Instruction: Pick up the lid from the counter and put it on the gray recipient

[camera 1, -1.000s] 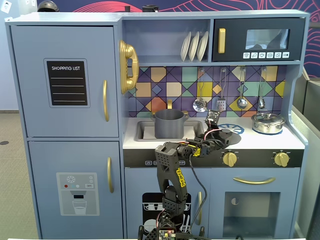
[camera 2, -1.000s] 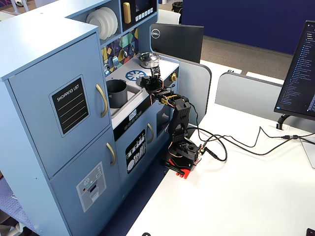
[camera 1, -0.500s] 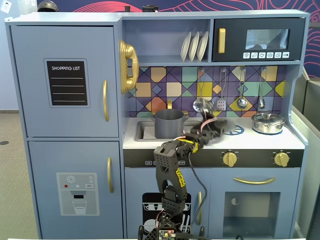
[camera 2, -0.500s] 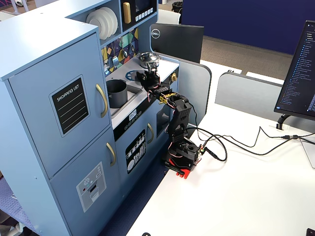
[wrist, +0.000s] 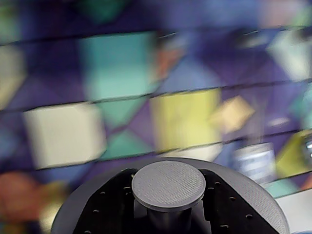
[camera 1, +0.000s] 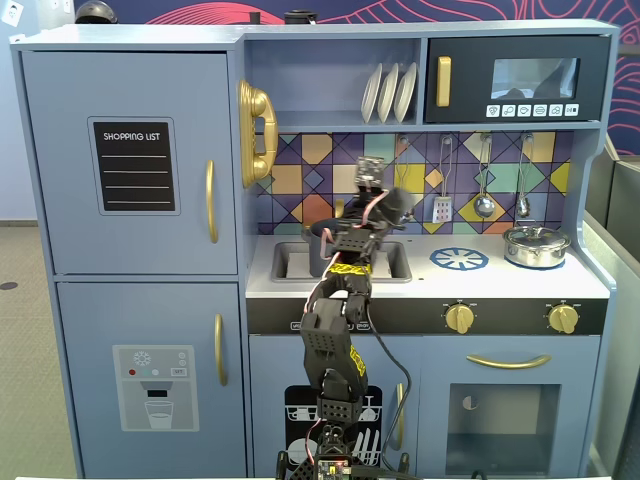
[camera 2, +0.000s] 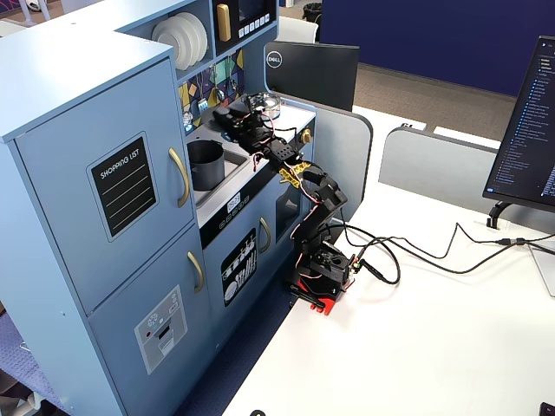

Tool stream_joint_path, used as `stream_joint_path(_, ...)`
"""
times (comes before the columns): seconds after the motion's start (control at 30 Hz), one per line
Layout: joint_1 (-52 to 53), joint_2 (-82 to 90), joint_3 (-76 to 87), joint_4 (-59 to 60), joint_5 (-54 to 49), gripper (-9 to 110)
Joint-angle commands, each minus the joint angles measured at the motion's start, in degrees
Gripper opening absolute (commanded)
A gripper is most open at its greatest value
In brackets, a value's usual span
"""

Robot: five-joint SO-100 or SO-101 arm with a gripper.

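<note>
Lid [wrist: 168, 185] was held by its central knob between the black fingers [wrist: 105, 214] of the gripper [wrist: 168, 217], closed on it; the gray disc filled the bottom of the wrist view, with a blurred coloured tile backsplash [wrist: 122, 73] behind. Gripper [camera 1: 385, 205] was raised in front of the tiles, above the counter [camera 1: 500, 280], in a fixed view. Gray recipient [camera 2: 205, 165] stood in the sink [camera 2: 211, 187], uncovered, to the left of the arm [camera 2: 312, 208] in a fixed view. Silver pot [camera 1: 536, 245] sat well apart at the counter's right end
</note>
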Motion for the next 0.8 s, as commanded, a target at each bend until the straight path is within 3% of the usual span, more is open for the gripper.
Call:
stream_joint_path(0.0, -4.31, 5.27, -2.02, 1.85, 0.09, 0)
stream_joint_path(0.77, -12.13, 2.64, 7.47, -4.31, -2.29, 0)
